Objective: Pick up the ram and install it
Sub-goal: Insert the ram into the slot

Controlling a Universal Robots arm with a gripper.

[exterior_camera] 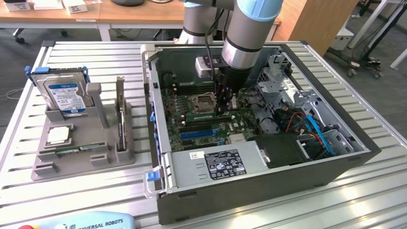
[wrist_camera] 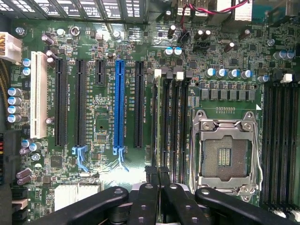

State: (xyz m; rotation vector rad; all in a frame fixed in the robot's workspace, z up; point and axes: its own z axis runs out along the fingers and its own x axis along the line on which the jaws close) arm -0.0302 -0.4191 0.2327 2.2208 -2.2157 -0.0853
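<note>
Grey metal computer case (exterior_camera: 254, 195) open-topped, grey robot arm (exterior_camera: 245, 43) with closed black gripper (wrist_camera: 157, 177) down its middle, silver drive cage (exterior_camera: 286, 90) and black plastic box (exterior_camera: 283, 149) crowding the exterior view's right.

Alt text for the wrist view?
The tool, shut on the ram seen edge-on, hangs over the black memory slots of a green motherboard. An empty processor socket lies beside those slots, a blue expansion slot on their other side.

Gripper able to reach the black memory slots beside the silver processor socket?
Likely yes: the gripper, shut on the green ram stick, hangs over those slots in the open grey case; nothing else between.
</note>
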